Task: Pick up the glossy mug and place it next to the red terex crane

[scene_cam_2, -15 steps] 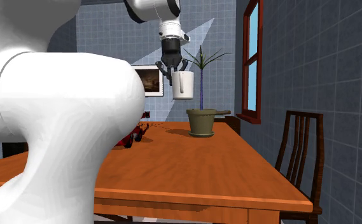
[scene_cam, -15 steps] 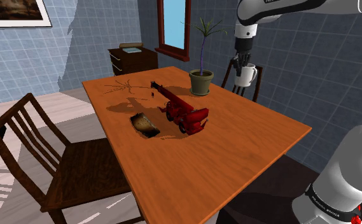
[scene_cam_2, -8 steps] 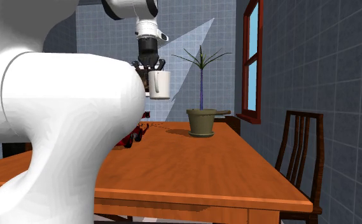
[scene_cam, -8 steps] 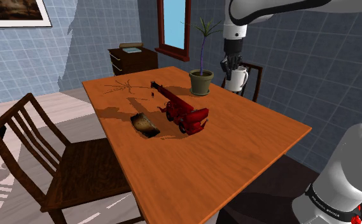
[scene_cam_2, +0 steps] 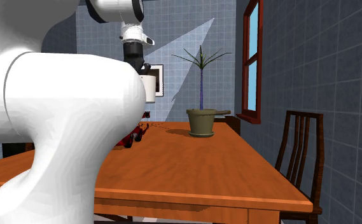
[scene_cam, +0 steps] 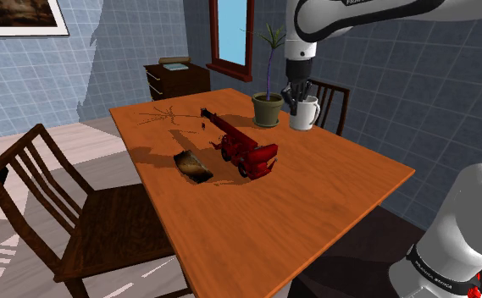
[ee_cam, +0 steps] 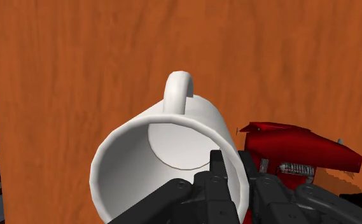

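A glossy white mug [scene_cam: 303,113] hangs in the air over the far side of the orange table [scene_cam: 332,182], beside the plant pot. My gripper [scene_cam: 293,100] is shut on its rim from above. In the wrist view the black fingers [ee_cam: 216,160] clasp the mug's [ee_cam: 167,156] wall, one inside and one outside, and the handle points away from them. The red crane [scene_cam: 246,151] lies on the table's middle; its red body [ee_cam: 297,156] shows just past the mug. In the second exterior view the mug [scene_cam_2: 149,89] peeks from behind my white arm, under the gripper [scene_cam_2: 144,74], well above the crane [scene_cam_2: 135,135].
A potted palm [scene_cam: 267,108] stands at the far table edge close to the mug. A brown lump [scene_cam: 192,166] lies beside the crane. Wooden chairs stand at the near left [scene_cam: 52,195] and behind the table [scene_cam: 332,95]. A dark dresser [scene_cam: 177,78] is by the window.
The arm has carried the mug to the shoulder view's left and lower, from beyond the table edge to over the table near the plant pot. The grip has stayed shut.
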Robot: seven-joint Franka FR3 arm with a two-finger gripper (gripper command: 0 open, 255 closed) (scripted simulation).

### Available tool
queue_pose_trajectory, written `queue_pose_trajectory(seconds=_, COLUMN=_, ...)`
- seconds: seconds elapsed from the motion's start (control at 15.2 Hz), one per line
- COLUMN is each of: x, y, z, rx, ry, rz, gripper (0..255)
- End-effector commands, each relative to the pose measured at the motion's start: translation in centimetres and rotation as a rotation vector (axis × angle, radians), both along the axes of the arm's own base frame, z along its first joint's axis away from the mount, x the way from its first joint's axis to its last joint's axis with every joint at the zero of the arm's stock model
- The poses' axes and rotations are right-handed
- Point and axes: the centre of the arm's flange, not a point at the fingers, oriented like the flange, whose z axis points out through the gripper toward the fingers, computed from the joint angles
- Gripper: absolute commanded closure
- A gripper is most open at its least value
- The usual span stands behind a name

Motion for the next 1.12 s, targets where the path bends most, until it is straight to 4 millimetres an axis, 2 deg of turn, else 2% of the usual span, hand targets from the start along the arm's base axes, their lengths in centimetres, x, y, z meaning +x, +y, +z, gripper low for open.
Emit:
queue_pose_trajectory(seconds=0.0, x=0.0, y=0.0, z=-0.9, rx=0.000, ry=-0.001, rz=0.000, gripper=255)
queue_pose_trajectory(seconds=1.06, x=0.0, y=0.0, z=-9.4, rx=0.000, ry=-0.001, rz=0.000, gripper=255)
